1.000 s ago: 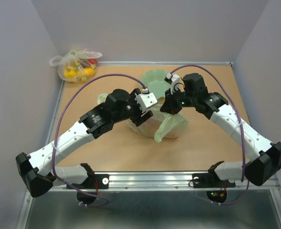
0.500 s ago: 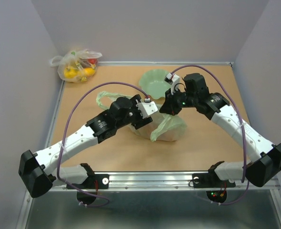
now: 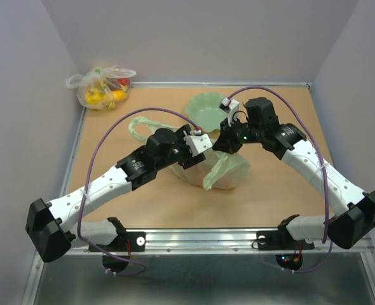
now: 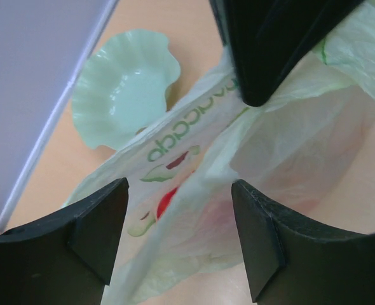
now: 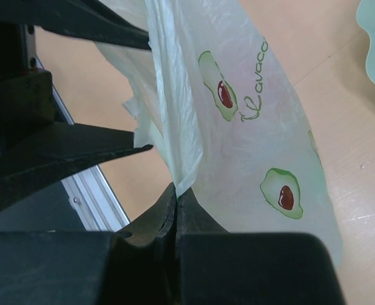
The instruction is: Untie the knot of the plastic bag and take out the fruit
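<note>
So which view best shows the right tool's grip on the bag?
Right wrist: the right tool pinches a fold of the plastic bag. Top external hides it under the arm; left wrist shows just its tip.

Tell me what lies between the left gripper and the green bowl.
A printed fold of the plastic bag lies there. The left wrist view shows it crossing the stretch between the open left gripper and the green bowl.

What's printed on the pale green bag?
The plastic bag shows avocado halves with red pits, plus green lettering; clearest in right wrist view.
</note>
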Controlling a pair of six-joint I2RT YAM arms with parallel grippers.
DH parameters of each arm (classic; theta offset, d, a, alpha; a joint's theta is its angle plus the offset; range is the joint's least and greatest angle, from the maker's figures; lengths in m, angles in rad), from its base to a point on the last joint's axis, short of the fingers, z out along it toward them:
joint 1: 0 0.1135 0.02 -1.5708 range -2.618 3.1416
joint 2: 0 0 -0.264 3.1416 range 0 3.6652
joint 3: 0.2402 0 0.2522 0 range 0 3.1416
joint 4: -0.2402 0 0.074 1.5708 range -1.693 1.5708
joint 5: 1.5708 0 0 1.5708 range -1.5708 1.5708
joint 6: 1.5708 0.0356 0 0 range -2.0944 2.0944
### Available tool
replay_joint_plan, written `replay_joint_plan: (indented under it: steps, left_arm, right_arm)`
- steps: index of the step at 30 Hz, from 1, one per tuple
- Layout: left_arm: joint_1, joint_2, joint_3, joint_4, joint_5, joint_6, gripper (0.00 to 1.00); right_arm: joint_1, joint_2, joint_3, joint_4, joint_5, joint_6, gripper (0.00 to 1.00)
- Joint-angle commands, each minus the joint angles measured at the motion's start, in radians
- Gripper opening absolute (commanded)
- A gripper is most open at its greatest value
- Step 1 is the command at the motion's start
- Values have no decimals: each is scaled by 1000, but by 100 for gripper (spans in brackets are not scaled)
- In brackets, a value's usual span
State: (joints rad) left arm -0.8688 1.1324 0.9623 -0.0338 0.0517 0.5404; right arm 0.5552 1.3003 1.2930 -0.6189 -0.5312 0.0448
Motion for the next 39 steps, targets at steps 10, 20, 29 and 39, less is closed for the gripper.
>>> replay_joint_plan:
  steps: [10, 20, 29, 39]
  left_arm:
    - [-50, 58, -31, 3, 247, -146, 65]
    - [-82, 70, -177, 66, 344, -351, 0]
    - [-88, 35, -258, 81, 443, -496, 0]
    - [-93, 63, -362, 60, 531, -692, 0]
  right_arm:
    - [-5, 42, 28, 96, 54, 16, 4]
    - [-5, 106, -40, 217, 220, 98, 1]
    - [-109, 244, -89, 349, 565, 170, 0]
    - [-186, 298, -112, 464, 575, 296, 8]
